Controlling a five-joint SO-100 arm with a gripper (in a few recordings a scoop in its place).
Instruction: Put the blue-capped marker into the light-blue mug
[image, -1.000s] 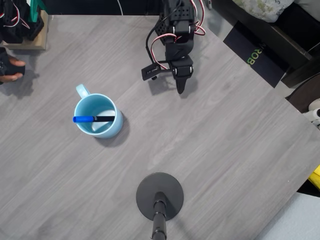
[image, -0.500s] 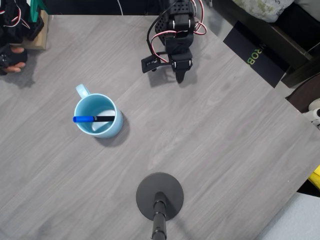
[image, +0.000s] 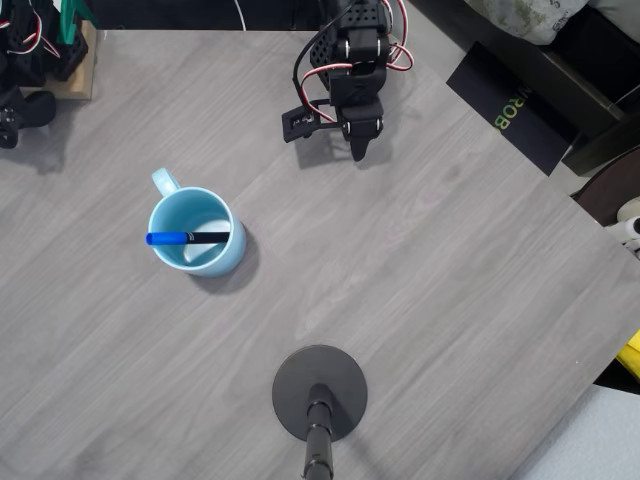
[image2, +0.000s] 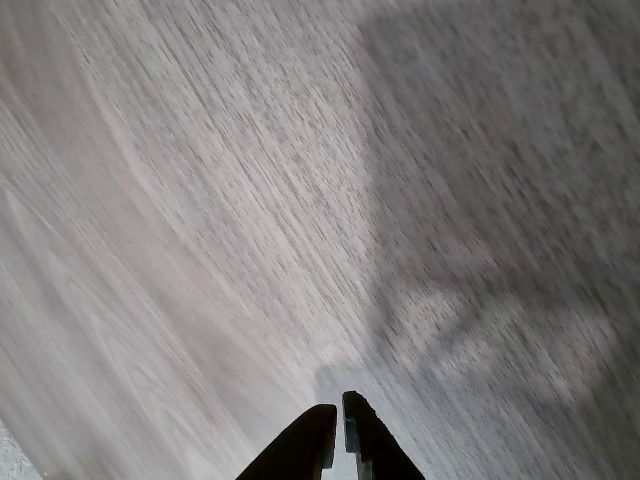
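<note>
- Jaws are being held pressed together with nothing pinched between them, as is shown in the wrist view, where the gripper (image2: 338, 425) is pointing down at blurred grey wood grain.
- Most of the overhead view is being taken up by the table (image: 450, 300), and no marker is being seen lying loose on its bare surface.
- Near the far edge of the table, well apart from the mug, the gripper (image: 358, 152) is being carried by the arm in the overhead view.
- Left of centre in that view, the light-blue mug (image: 225, 260) is being seen upright, with its handle turned toward the upper left.
- Inside the mug, the blue-capped marker (image: 187, 238) is being held across the opening, its blue cap toward the left rim and its black barrel toward the right.
- By these signs the task is being judged complete, with nothing left but parking the arm.
</note>
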